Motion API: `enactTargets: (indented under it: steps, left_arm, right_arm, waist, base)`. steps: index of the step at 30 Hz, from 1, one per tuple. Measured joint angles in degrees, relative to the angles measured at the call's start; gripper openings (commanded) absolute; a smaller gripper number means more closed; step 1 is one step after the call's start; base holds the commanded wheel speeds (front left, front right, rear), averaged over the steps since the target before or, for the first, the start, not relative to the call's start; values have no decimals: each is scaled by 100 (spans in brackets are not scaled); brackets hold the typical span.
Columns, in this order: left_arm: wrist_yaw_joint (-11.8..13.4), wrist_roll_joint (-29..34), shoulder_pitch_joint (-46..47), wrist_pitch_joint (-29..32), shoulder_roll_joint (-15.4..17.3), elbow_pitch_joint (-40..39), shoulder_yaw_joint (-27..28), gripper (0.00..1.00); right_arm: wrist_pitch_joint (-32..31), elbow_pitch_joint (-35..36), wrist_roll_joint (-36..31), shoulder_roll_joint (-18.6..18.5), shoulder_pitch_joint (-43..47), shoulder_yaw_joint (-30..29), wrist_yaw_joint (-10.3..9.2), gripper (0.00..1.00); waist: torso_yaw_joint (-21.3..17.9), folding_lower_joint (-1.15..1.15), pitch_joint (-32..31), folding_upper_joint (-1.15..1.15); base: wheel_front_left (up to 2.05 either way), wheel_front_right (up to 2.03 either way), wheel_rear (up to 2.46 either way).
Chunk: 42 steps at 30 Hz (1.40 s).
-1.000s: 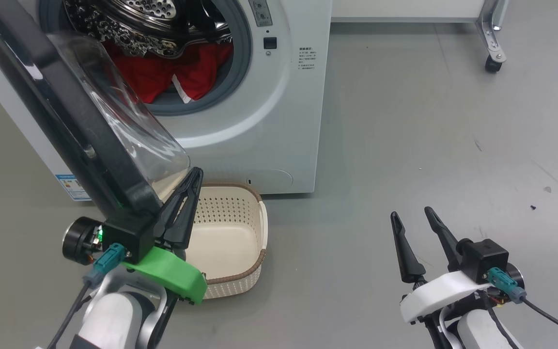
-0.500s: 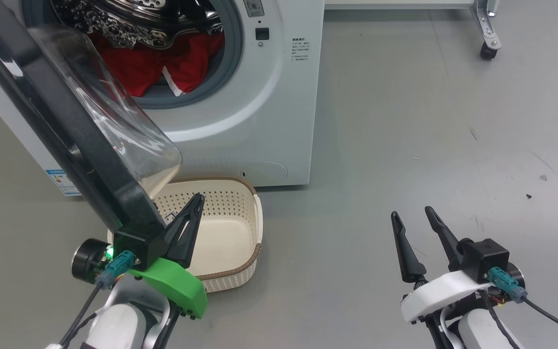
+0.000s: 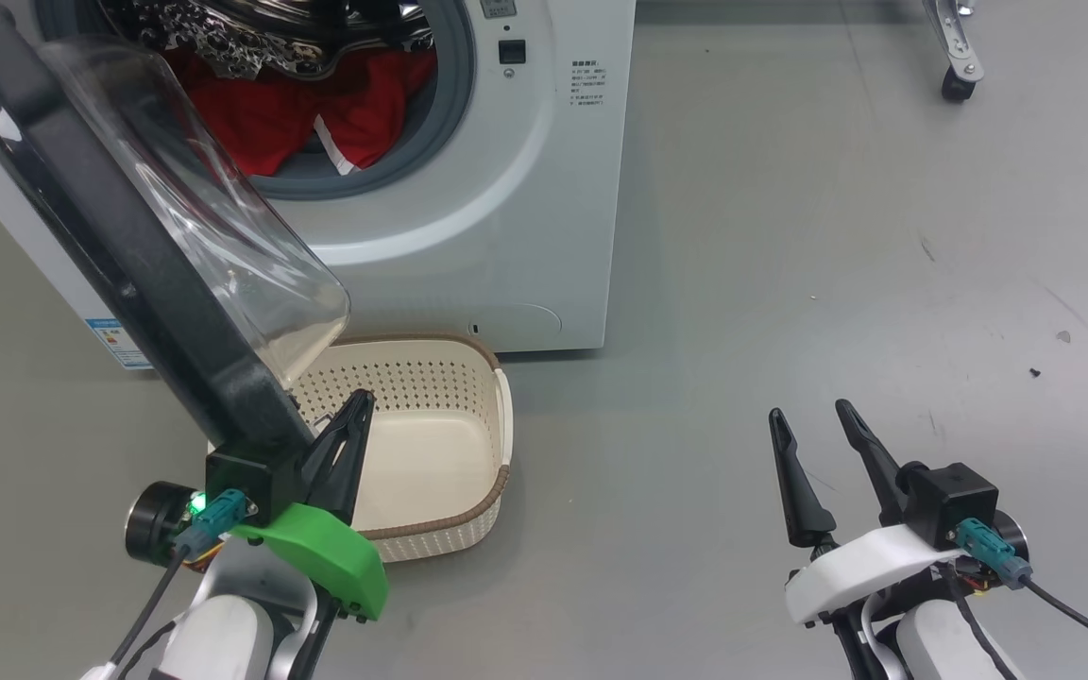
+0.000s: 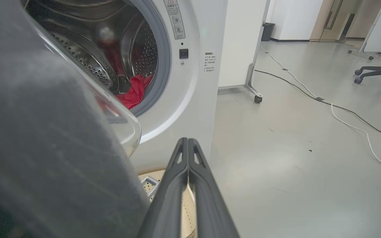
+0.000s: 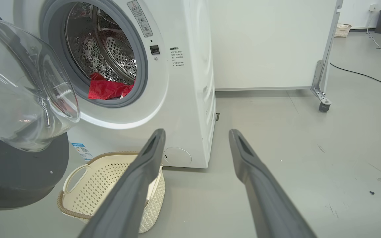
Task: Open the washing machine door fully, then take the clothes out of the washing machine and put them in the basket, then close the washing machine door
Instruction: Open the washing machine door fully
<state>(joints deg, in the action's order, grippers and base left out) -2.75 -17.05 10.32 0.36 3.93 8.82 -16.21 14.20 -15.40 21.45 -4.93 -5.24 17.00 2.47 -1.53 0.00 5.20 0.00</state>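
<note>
The washing machine (image 3: 544,189) stands at the upper left with its round opening uncovered. The washing machine door (image 3: 119,264) hangs open to the left, its black rim and clear glass bowl (image 5: 21,89) jutting toward me. Red clothes (image 3: 308,118) lie in the steel drum; the clothes (image 5: 106,89) reach the grey gasket. The cream basket (image 3: 440,378) sits on the floor below the opening, with nothing in it. My left gripper (image 3: 360,401) is shut and holds nothing, just beside the door's lower edge and above the basket. My right gripper (image 3: 808,413) is open over bare floor at the lower right.
A white panel on a castered frame (image 5: 322,105) stands to the right of the machine. Cables (image 4: 342,115) run across the grey floor, and an office chair (image 4: 375,71) stands far right. Grey floor stretches out to the right of the basket.
My shut left gripper has drawn back and down from the door's glass bowl, and its tip now sits over the basket. The camera shifted slightly. The right arm has not moved.
</note>
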Motion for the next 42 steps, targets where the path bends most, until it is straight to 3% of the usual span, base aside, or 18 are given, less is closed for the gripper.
enactTargets:
  steps: [19, 42]
  left_arm:
    - [19, -1, 88, -192, -94, 369, -46, 0]
    - [22, -77, 91, -349, -115, 711, -100, 0]
  right_arm:
    - [0, -54, -43, 55, -5, -203, 45, 100]
    - [0, -201, -52, 98, 172, -272, 152, 100]
  waist:
    - [231, 0, -18, 0]
    - [1189, 0, -322, 0]
  base:
    - [0, 0, 0]
    - [0, 0, 0]
